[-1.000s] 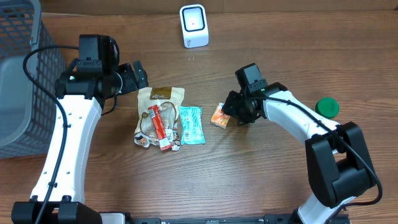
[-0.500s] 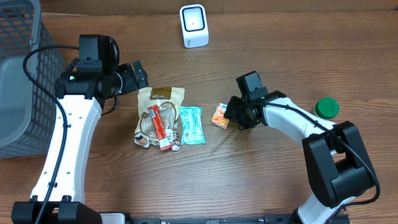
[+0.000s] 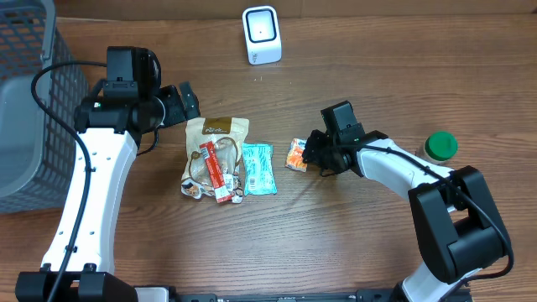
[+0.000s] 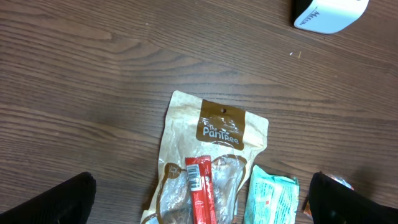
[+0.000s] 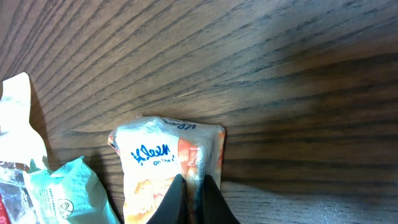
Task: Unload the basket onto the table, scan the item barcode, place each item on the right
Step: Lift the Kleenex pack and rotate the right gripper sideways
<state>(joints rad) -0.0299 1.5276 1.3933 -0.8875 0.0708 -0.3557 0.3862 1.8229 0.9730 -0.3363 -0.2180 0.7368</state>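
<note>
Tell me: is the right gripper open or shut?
Shut. The right gripper has its jaws pinched together on the edge of the orange packet, seen in the wrist view.

Mock checkout setup: white scanner (image 3: 261, 34), grey plastic basket (image 3: 25, 50), packaged snacks (image 3: 216, 159) on wood-grain table (image 3: 336, 235).

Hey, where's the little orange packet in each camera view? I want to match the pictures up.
Overhead: the orange packet lies just right of centre.
Left wrist: only a sliver of it shows, low near the right edge.
Right wrist: it fills the lower centre-left.
Shared landmark: the teal packet lies just to its left in all three views.
</note>
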